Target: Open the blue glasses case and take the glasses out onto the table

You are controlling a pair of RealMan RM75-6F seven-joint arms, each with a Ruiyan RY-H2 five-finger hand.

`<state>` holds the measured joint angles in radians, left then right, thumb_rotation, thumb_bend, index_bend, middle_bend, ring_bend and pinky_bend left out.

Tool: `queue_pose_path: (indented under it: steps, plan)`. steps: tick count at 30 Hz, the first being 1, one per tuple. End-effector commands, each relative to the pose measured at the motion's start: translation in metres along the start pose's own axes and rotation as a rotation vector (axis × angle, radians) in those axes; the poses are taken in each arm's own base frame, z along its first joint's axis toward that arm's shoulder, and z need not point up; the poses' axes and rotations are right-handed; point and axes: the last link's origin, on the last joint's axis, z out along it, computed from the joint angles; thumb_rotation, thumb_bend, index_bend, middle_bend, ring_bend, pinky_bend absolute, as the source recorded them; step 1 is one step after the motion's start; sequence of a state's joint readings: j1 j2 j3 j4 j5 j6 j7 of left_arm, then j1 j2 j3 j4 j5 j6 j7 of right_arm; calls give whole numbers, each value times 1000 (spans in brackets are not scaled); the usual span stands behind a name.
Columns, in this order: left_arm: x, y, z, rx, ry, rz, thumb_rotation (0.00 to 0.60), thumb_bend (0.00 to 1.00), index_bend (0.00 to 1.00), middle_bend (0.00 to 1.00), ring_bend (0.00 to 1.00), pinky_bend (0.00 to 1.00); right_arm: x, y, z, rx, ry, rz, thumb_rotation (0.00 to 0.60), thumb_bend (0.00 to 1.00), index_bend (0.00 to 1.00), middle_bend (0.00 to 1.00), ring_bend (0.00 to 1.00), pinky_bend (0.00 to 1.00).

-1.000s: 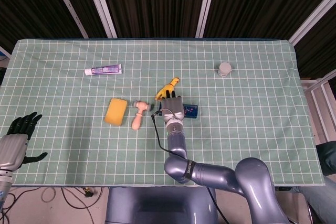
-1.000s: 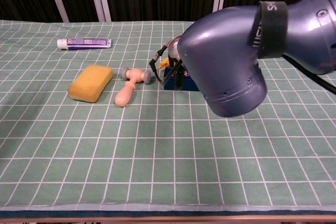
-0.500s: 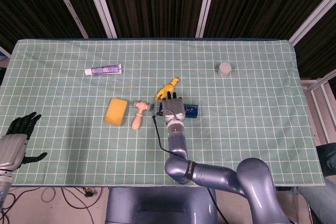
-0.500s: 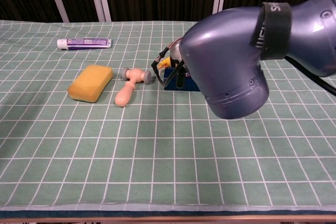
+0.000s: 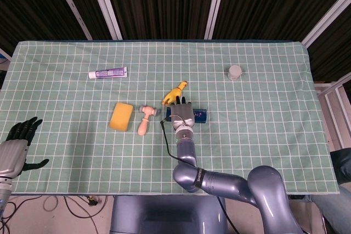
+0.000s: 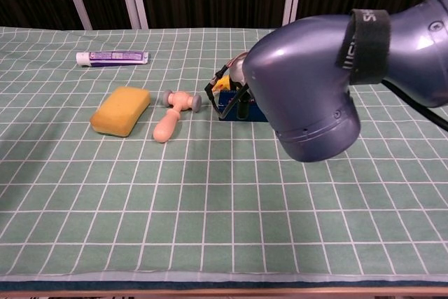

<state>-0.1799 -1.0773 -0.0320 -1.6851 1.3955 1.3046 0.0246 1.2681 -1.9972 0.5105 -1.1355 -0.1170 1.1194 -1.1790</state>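
The blue glasses case [image 5: 199, 115] lies shut near the table's middle, and both its ends show in the head view. My right hand [image 5: 181, 114] lies over its left part, fingers pointing away from me. In the chest view my right arm hides most of the case [image 6: 229, 111]; dark fingers [image 6: 242, 106] reach down its front side. Whether they grip it is unclear. No glasses are visible. My left hand [image 5: 16, 145] hovers at the table's near left corner, fingers apart and holding nothing.
A yellow object [image 5: 176, 91] lies just behind the case. A small wooden hammer [image 5: 145, 119] and a yellow sponge [image 5: 121, 116] sit to its left. A toothpaste tube [image 5: 108, 73] lies far left, and a small grey cup [image 5: 235, 72] stands far right.
My right hand has crept slightly rightward and settled lower over the case. The left hand has stayed put.
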Motion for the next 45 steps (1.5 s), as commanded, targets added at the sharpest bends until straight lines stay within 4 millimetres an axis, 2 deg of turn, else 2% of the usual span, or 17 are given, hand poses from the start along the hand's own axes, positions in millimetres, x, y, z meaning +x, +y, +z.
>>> queue_pose_path:
  steps: [1, 13, 23, 30, 34, 41, 45]
  plan:
    - [0, 0, 0, 1, 1, -1, 600, 0, 0, 0, 0, 0, 0, 0, 0, 0, 1, 0, 600, 514, 251, 0, 0, 252]
    - [1, -1, 1, 4, 3, -7, 600, 0, 0, 0, 0, 0, -2, 3, 1, 0, 3, 3, 600, 596, 272, 0, 0, 252]
    - [1, -1, 0, 8, 1, -14, 600, 0, 0, 0, 0, 0, 1, 5, -1, 3, 10, 14, 600, 729, 275, 0, 0, 252]
    - [2, -1, 0, 10, 2, -15, 600, 0, 0, 0, 0, 0, 0, 11, 6, -16, 8, 12, 600, 723, 275, 0, 0, 252]
    - [2, -1, 0, 12, 3, -16, 600, 0, 0, 0, 0, 0, 0, 17, 16, -31, 22, 5, 600, 713, 275, 0, 0, 252]
    - [3, -2, 0, 17, 15, -17, 600, 0, 0, 0, 0, 0, 20, 23, 35, -35, 150, -45, 600, 660, 236, 0, 0, 252]
    - [2, -2, 0, 18, 12, -14, 600, 0, 0, 0, 0, 0, 32, 25, 36, -19, 206, -21, 600, 608, 215, 0, 0, 252]
